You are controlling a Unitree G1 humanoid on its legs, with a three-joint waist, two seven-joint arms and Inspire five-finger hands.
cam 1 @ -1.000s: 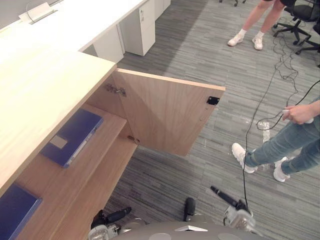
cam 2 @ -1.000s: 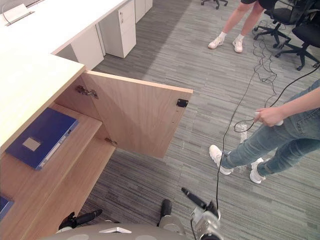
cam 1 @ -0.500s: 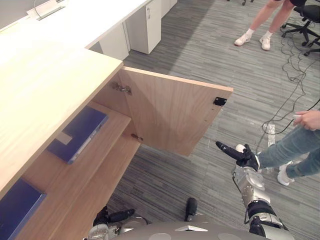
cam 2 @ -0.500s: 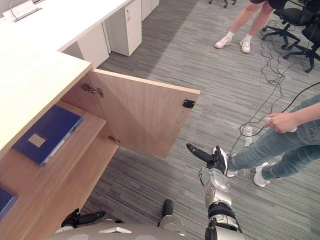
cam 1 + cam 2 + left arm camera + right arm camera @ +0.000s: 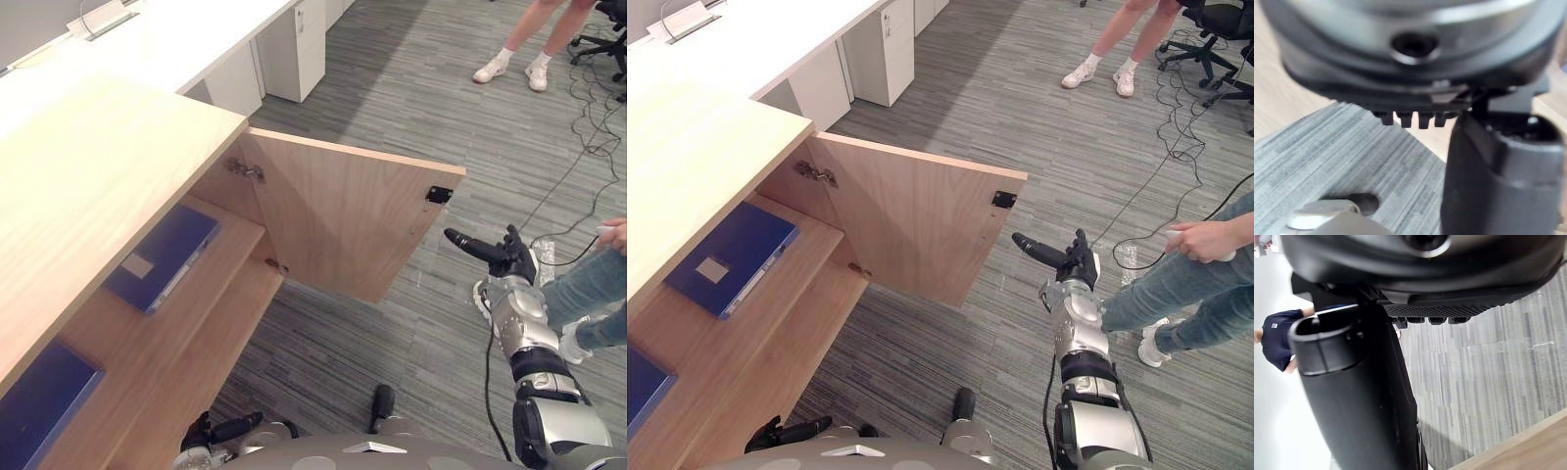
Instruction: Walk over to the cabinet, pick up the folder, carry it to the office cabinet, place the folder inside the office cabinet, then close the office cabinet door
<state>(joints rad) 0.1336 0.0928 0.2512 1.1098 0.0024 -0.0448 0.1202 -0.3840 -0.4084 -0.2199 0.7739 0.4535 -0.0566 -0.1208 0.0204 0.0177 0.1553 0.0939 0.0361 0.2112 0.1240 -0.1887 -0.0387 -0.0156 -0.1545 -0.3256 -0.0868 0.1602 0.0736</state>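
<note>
- your right hand [image 5: 507, 266] was raised just past the free edge of the door [image 5: 343, 220], thumb pointing at that edge, fingers loosely straight and holding nothing.
- the door stood swung out from the cabinet [image 5: 98, 186], its inner face and latch [image 5: 439, 194] turned towards you. its long edge ran from the hinges out to the hand, so the right hand was by far the nearer one.
- the folder [image 5: 162, 257] already lay flat on the shelf [image 5: 220, 255] on the hinge side of the door, long axis running along the shelf's front edge and clear of the door's swing, as far as i could judge.
- a second folder [image 5: 39, 406] lay further along from the door, about as deep in the cabinet.
- your left hand [image 5: 220, 429] hung low, well short of the door on the hinge side, fingers relaxed and empty.
- to shut the door you would probably need to get the hand round the free edge to the outer face.
- a person [image 5: 588, 294] stood just beyond the right hand, away from the door, so a wide swing that way was risky.
</note>
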